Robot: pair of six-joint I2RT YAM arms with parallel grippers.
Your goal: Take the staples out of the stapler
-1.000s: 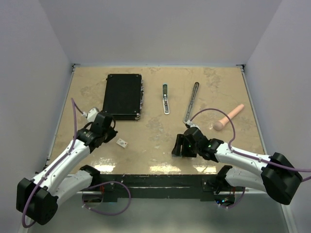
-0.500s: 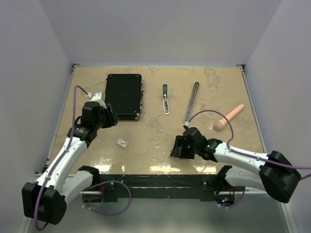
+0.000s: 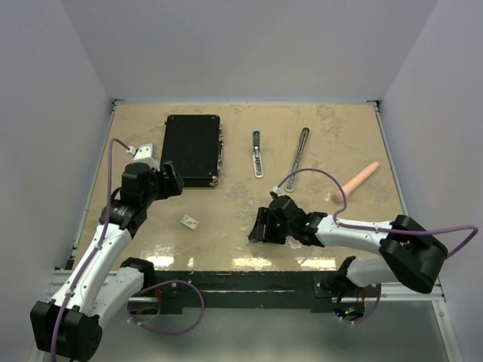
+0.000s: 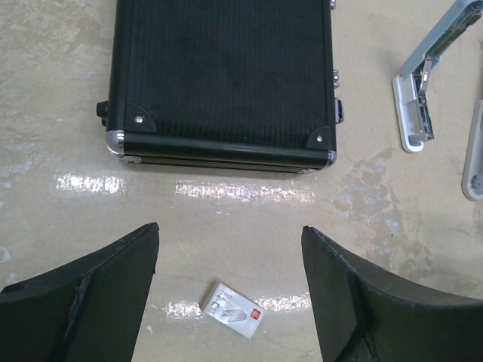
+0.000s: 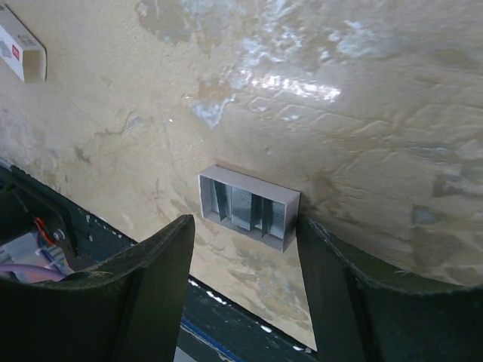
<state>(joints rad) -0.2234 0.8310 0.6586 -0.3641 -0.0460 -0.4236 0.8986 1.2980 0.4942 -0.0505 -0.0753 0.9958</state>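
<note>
The stapler lies hinged open at the back of the table, beside a separate, longer grey rail [image 3: 299, 154] [image 4: 475, 154]. Silvery staples [image 5: 253, 207] sit in a small open grey tray [image 5: 287, 197] on the table. My right gripper [image 3: 258, 228] [image 5: 243, 226] is part shut, low over the table, with the tray between its fingertips. My left gripper [image 3: 170, 181] [image 4: 230, 230] hangs open above the table near the black case's front edge, holding nothing.
The flat black case [image 3: 192, 149] [image 4: 219, 75] lies at the back left. A small white staple box [image 3: 189, 222] [image 4: 234, 309] [image 5: 21, 51] lies near the left gripper. At the right lies a pink cylinder [image 3: 355, 182]. The table's dark front edge [image 5: 226, 317] is close under the right gripper.
The left gripper has opened and risen back toward the black case, away from the white box. The right gripper has slid left along the front of the table.
</note>
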